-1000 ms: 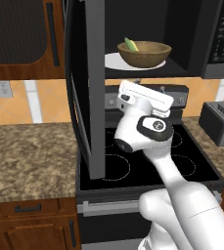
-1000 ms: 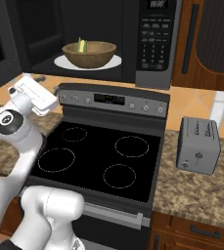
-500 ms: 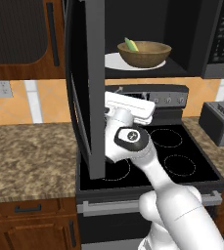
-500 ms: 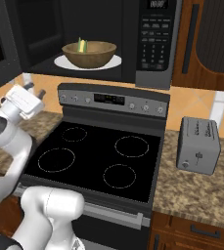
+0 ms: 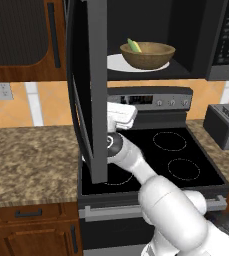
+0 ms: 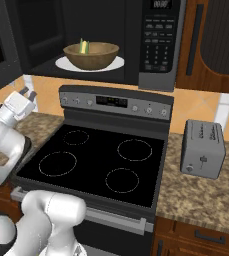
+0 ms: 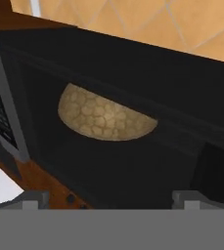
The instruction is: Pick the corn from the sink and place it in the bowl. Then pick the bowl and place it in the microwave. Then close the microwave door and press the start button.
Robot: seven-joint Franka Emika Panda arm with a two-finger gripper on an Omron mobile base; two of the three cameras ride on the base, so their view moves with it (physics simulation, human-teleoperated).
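Note:
The microwave (image 5: pixel 206 45) stands open above the stove. Inside it sits the tan bowl (image 5: pixel 147 54) (image 6: pixel 92 54) on a white plate, with the corn (image 5: pixel 134 46) (image 6: pixel 84 46) lying in it. The microwave door (image 5: pixel 88 85) (image 6: pixel 1 40) is swung out to the left, edge-on in the left base view. My gripper (image 5: pixel 117 113) (image 6: pixel 29 93) (image 7: pixel 111 200) is open and empty, below the door's lower edge. The hand view shows the microwave's dark underside and its open inside with the bowl. The button panel (image 6: pixel 158 40) is at the microwave's right. The sink is out of view.
A black glass-top stove (image 5: pixel 166 155) (image 6: pixel 101 160) lies below the microwave. A steel toaster (image 5: pixel 226 125) (image 6: pixel 203 149) stands on the granite counter (image 5: pixel 31 160) to the right. Brown wooden cabinets (image 6: pixel 211 40) flank the microwave.
My arm has swung left from over the stove to below the open door, and the hand has dropped a little. Bowl, corn and door have not moved.

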